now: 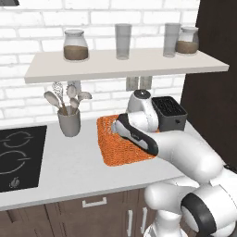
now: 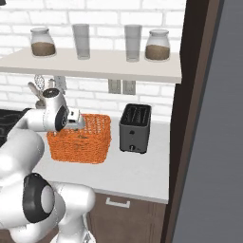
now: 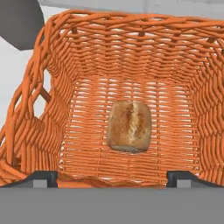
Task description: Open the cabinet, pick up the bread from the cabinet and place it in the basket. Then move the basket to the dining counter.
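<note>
Lying in basket (image 3: 48,109), bread (image 3: 129,127), unheld

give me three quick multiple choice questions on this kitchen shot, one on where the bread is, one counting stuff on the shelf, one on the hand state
1. Where does the bread lie?
A. on the shelf
B. on the floor of the basket
C. on the toaster

2. How many empty glasses stand on the shelf?
A. two
B. four
C. none

3. How is the hand?
A. shut on the bread
B. shut on the basket rim
C. open above the basket

Answers: 1 B, the bun rests on the woven bottom. 2 A, two clear glasses stand between two jars. 3 C, the fingertips stand wide apart, clear of the bread.
</note>
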### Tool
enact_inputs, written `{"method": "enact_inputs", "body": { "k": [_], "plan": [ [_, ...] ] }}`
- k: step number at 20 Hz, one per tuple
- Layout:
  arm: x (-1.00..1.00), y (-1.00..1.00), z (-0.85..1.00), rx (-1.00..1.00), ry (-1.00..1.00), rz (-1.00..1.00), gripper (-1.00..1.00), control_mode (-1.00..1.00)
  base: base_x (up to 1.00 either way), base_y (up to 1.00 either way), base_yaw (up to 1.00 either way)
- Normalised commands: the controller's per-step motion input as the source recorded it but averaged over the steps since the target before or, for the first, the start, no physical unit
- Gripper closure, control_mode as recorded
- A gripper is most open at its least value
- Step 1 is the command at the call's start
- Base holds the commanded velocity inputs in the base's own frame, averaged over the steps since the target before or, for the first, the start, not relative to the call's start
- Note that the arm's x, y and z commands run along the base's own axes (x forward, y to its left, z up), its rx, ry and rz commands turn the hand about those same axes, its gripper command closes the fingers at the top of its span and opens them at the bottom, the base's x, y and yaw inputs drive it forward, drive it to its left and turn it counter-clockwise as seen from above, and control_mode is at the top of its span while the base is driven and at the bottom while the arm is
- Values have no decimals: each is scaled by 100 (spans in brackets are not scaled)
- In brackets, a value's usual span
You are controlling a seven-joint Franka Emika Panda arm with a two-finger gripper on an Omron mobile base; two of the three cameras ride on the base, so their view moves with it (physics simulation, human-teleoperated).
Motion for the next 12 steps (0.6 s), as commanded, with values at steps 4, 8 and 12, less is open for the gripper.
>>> {"method": "enact_inputs", "body": {
  "k": [4,8,12],
  "plan": [
    [-33,10,6,-8,0,19,-100,-100,0,0,0],
    [-5,26,13,-11,8,16,-100,-100,0,0,0],
    [0,30,1,-9,18,18,-100,-100,0,0,0]
  ]
}}
